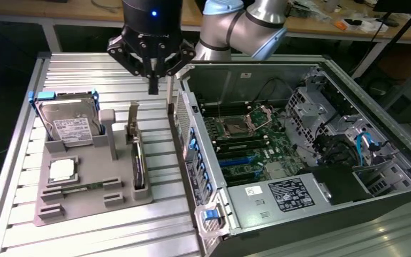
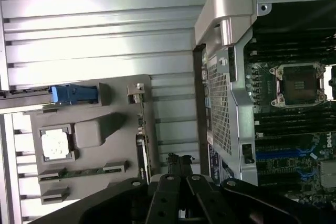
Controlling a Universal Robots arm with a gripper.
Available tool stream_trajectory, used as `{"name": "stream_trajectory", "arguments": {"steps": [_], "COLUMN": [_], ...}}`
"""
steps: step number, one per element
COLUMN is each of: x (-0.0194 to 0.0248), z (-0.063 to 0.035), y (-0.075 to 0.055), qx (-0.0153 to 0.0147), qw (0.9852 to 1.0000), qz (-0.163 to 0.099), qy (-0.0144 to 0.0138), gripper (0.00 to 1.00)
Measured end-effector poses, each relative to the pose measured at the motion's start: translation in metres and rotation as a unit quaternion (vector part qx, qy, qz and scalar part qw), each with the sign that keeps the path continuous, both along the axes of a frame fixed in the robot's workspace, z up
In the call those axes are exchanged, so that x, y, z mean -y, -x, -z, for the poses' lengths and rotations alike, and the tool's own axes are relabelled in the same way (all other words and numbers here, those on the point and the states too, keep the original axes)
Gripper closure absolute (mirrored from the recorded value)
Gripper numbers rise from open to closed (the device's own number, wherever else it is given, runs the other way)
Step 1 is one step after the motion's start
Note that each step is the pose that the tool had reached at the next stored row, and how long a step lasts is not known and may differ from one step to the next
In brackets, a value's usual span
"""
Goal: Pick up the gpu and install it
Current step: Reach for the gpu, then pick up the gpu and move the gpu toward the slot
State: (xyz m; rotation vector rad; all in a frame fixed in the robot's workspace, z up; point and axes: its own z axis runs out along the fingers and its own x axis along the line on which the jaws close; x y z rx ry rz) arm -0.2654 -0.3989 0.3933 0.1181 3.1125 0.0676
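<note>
The gpu (image 1: 138, 158) stands on edge in a slot of the grey holder (image 1: 84, 206), its silvery bracket (image 1: 132, 119) pointing up at the far end. In the wrist view the gpu (image 2: 140, 135) is a thin dark blade beside the holder's edge. My gripper (image 1: 153, 85) hangs shut and empty above the table, a little beyond the bracket, between the holder and the open computer case (image 1: 213, 214). Its dark fingers (image 2: 177, 163) meet over the ribbed table, near the gpu's end.
On the holder, a hard drive (image 1: 70, 126) with blue rails stands upright, and a square processor chip (image 1: 61, 170) and a memory stick (image 1: 77, 187) lie flat. The motherboard (image 1: 252, 144) lies open in the case, with cables at the exterior view's right.
</note>
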Motion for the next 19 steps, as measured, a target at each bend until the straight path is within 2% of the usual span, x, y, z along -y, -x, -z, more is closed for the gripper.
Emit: {"name": "stream_trajectory", "arguments": {"steps": [2, 10, 19], "x": [0.0, 0.0, 0.0], "z": [0.0, 0.0003, 0.0003], "y": [0.016, 0.044, 0.047], "qx": [0.0, 0.0, 0.0], "qw": [1.0, 1.0, 1.0], "qz": [0.0, 0.0, 0.0], "qy": [0.0, -0.0005, -0.0006], "gripper": [0.89, 0.89, 0.89]}}
